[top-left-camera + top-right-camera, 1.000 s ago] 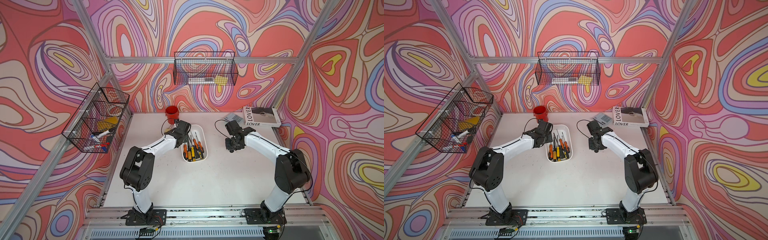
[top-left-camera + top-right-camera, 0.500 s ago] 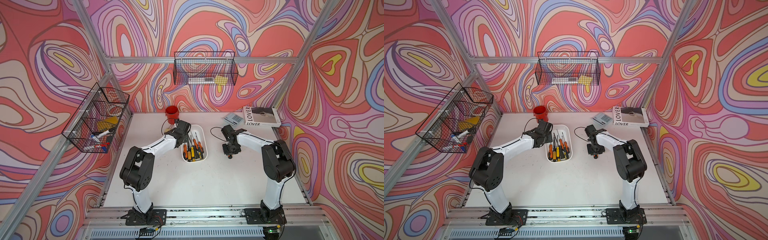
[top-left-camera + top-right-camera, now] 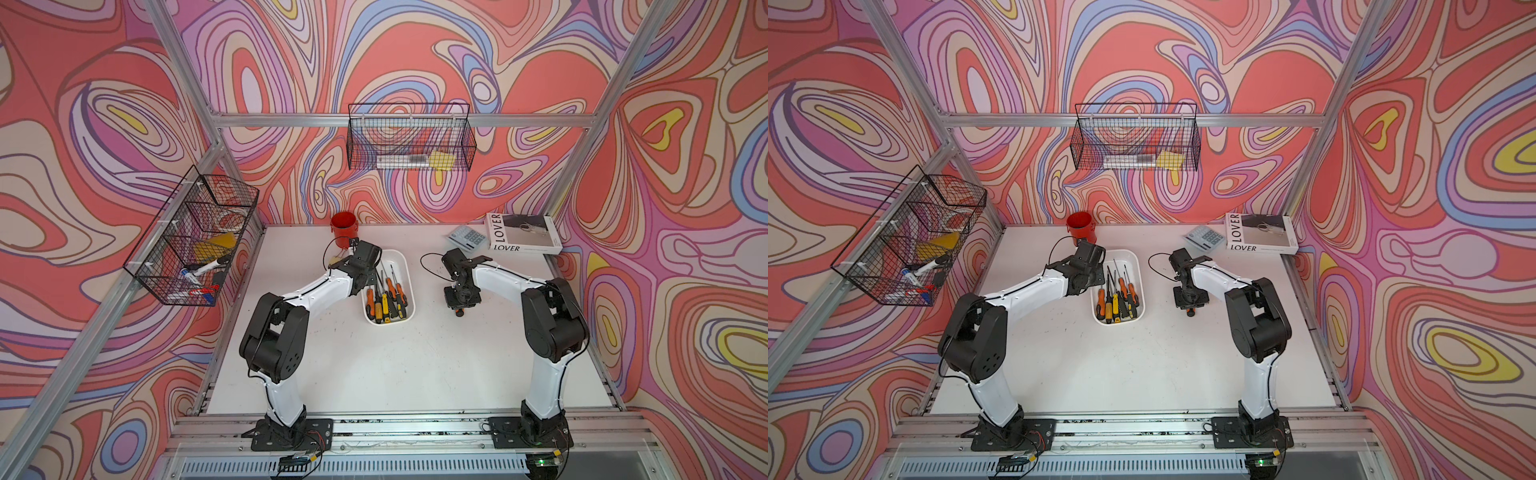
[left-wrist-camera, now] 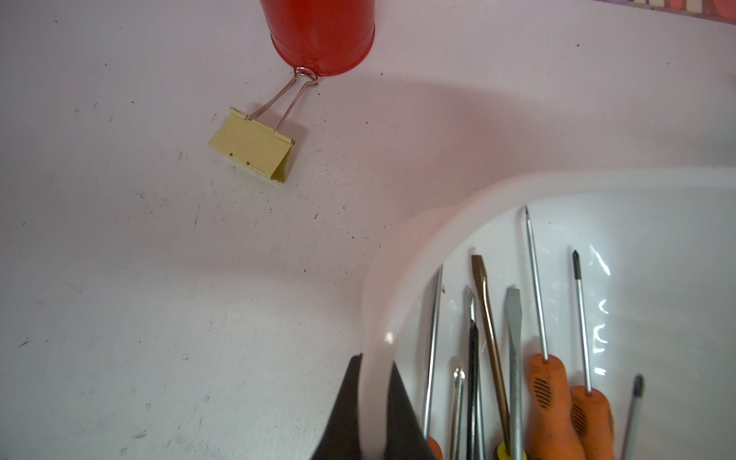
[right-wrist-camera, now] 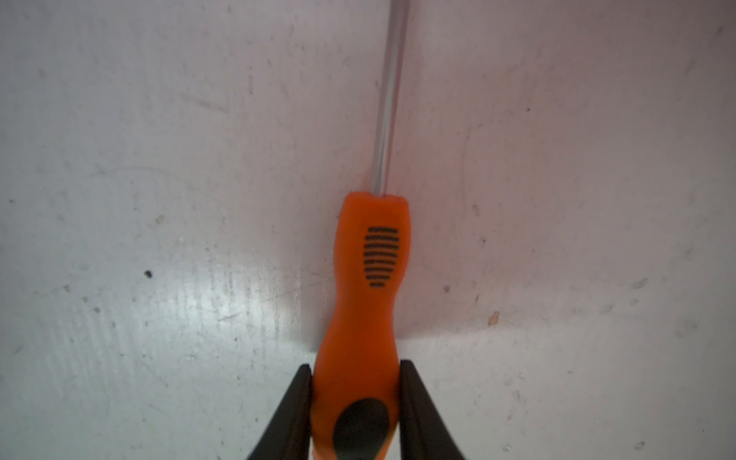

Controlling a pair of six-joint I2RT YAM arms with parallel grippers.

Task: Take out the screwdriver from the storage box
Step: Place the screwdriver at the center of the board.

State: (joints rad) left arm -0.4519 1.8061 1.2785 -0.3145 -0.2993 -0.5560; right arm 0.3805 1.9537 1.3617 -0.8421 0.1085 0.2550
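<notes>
The orange-handled screwdriver is clamped by its handle between the right fingers, one on each side of the butt end. Its steel shaft runs straight ahead of them, low over the white bench; whether the bench is touched cannot be told. The screwdriver is held outside the storage box, which lies well apart from the right fingers, on the side towards the other arm. The box's rim is pinched between the left fingers, one outside the wall and one inside. Just beside the inner finger, several other screwdrivers are seen lying in the box. Ahead of the left fingers, a yellow binder clip is seen on the bench, its wire handle against the foot of a red cup.
</notes>
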